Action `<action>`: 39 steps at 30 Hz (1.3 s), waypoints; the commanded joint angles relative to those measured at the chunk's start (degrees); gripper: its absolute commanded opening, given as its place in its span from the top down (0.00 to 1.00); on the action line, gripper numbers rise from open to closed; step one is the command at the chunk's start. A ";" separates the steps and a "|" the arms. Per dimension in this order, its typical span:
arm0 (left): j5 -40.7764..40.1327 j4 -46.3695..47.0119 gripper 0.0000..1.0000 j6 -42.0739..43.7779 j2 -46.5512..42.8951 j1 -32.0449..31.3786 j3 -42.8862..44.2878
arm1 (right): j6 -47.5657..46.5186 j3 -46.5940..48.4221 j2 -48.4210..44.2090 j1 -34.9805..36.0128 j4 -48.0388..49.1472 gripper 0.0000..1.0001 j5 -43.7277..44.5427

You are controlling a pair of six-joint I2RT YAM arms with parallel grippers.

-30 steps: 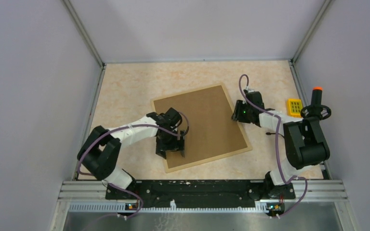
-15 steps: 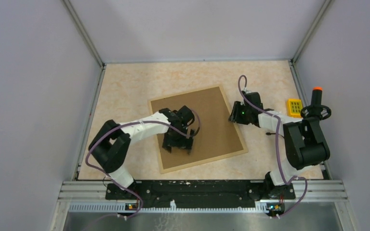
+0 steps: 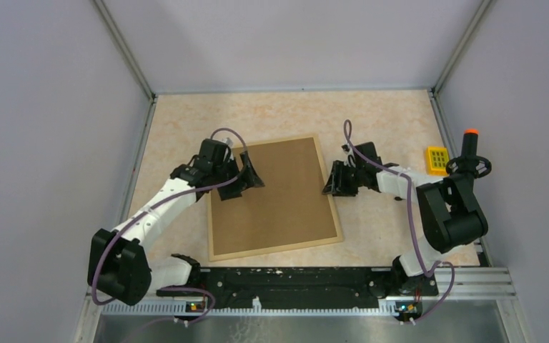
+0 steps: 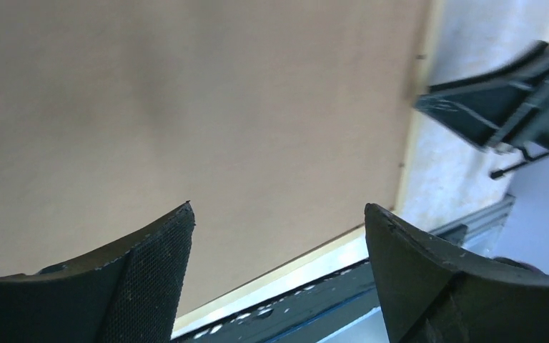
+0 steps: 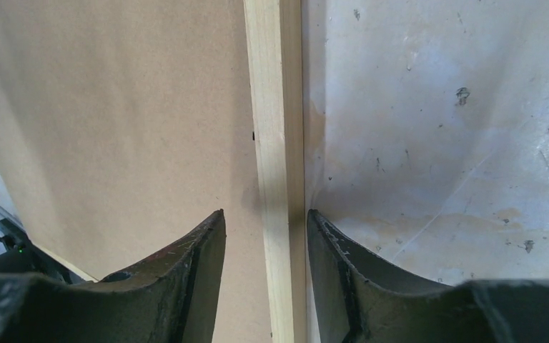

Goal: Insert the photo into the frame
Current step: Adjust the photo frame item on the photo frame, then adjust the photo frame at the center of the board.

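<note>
The frame (image 3: 275,249) lies face down on the table, its thin light wood moulding (image 5: 271,107) around a plain brown backing board (image 3: 275,196). No photo shows in any view. My left gripper (image 3: 250,175) hovers over the board's far left corner, open, with nothing between its fingers (image 4: 277,207). My right gripper (image 3: 329,184) sits at the frame's right edge, open and straddling the moulding (image 5: 264,212). Its outer finger (image 5: 329,243) lies against the moulding's outer side. The inner finger stands a little apart, over the board.
A small yellow block with green buttons (image 3: 437,158) and a black handle with an orange tip (image 3: 470,153) sit at the far right. The black and metal base rail (image 3: 293,282) runs along the near edge, just below the frame. Grey walls enclose the table.
The frame has swung and slid left, now nearly square to the table edge. The right gripper moved left with its edge. The left gripper went from the near left part to the far left corner.
</note>
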 commanded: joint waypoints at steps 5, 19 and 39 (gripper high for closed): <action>-9.36 -10.40 0.02 1.28 -5.54 9.75 -7.51 | -3.15 0.51 -0.48 -0.16 -6.10 0.46 1.88; 5.74 11.83 0.02 -1.21 -7.29 22.07 -22.98 | -5.25 2.48 -1.23 0.55 -7.67 0.28 1.06; 10.92 14.95 0.02 4.51 -0.69 9.38 -16.45 | -12.63 22.34 1.97 4.92 -28.97 0.14 44.54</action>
